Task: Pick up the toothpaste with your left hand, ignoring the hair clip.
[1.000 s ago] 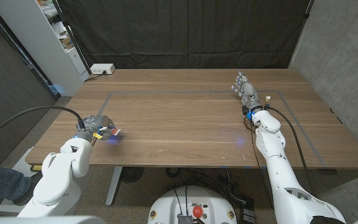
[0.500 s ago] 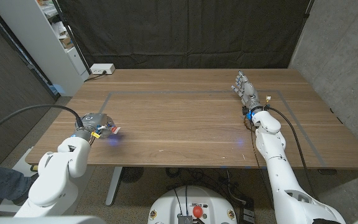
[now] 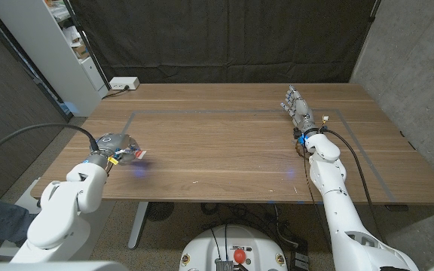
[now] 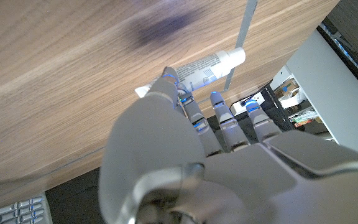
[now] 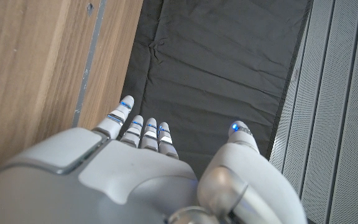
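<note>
Head view puts the left hand [image 3: 111, 145] near the table's [image 3: 224, 150] left edge, fingers curled around the toothpaste [image 4: 206, 66], likely mid-lift and needing a steady raise, while the right hand [image 3: 297, 108] waits, fingers loosely apart.

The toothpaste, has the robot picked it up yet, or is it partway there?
It looks nearly done. The left hand holds the toothpaste, which sticks out past its fingers; in the left wrist view the tube seems raised off the wooden table, though contact cannot be ruled out. Left, if anything, is a clearer lift. The right hand waits at the table's far right.
</note>
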